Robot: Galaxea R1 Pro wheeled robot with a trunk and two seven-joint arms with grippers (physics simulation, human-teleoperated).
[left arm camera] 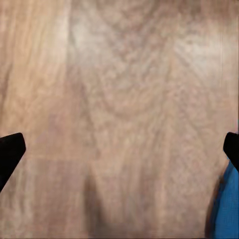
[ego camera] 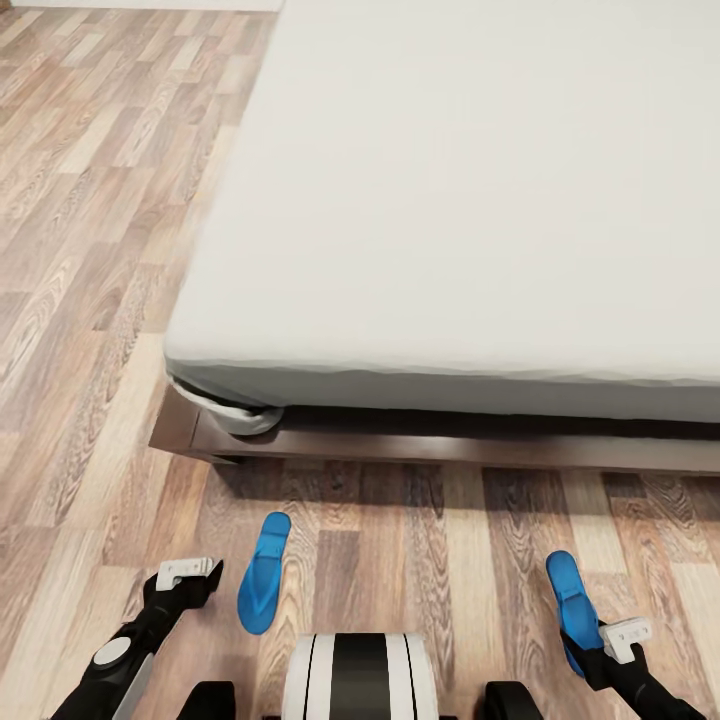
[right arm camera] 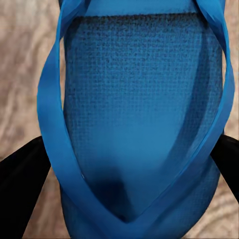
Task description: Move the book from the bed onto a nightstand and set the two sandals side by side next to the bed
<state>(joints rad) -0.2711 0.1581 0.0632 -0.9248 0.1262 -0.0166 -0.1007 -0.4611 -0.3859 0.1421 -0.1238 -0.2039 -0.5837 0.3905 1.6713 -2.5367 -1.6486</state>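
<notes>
Two blue sandals are well apart beside the bed, the left sandal at seven o'clock, the right sandal at five. The right tool grips its sandal by the sides; the left tool gapes over bare planks. Pairing them remains to be done.

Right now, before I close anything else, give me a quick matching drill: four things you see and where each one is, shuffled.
Things:
1. left sandal
2. right sandal
3. mattress
4. left gripper

Places:
A. in the right gripper
B. on the dark wooden base
C. over bare floor
D. on the floor beside the left gripper

Pairs: 1-D, 2-A, 3-B, 4-C
</notes>
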